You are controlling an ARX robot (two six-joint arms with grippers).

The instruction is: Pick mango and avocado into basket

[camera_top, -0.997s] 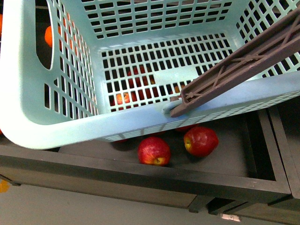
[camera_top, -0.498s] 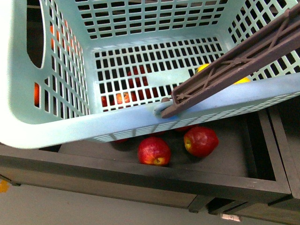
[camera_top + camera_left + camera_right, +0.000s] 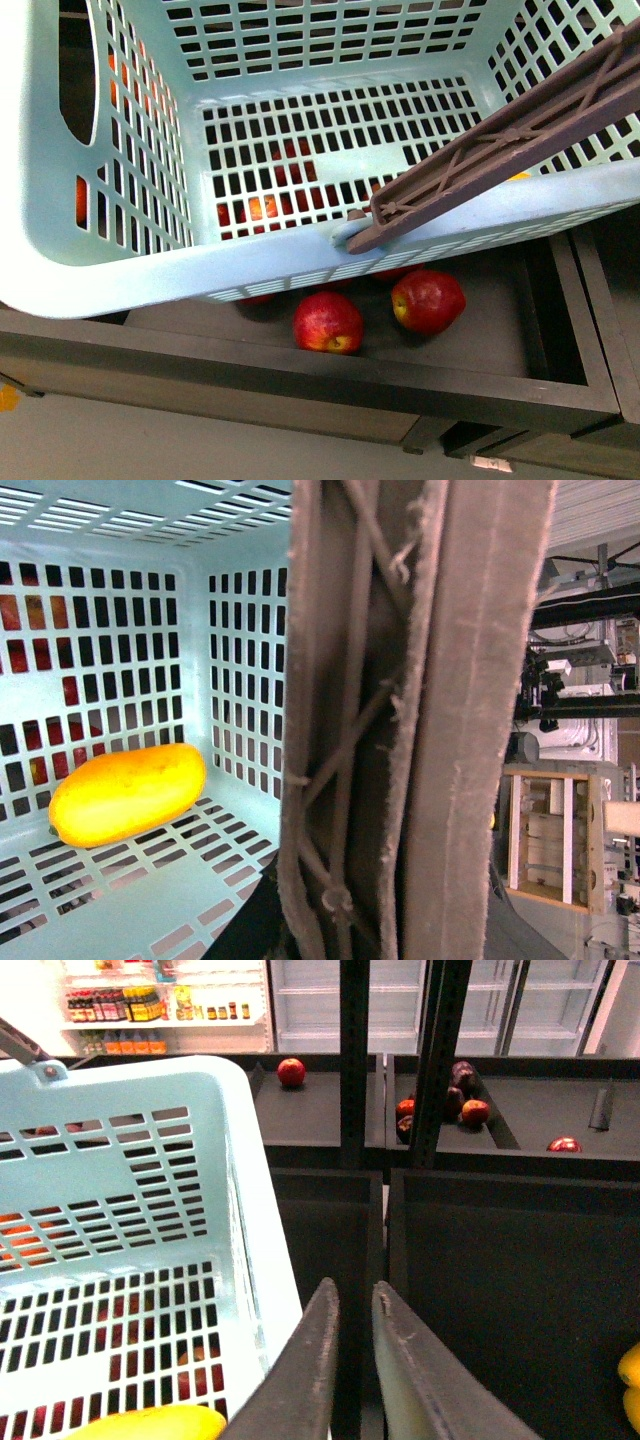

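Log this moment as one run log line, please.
mango: in basket | avocado: not seen | right end effector: nearly closed, empty, beside basket | left end effector: on basket handle | apples: shelf below basket

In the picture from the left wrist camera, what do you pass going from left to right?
Mango lying on the basket floor → slotted basket wall → brown basket handle close up → wooden shelf unit in the background.

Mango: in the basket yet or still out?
In. The mango lies on the basket floor by a corner.
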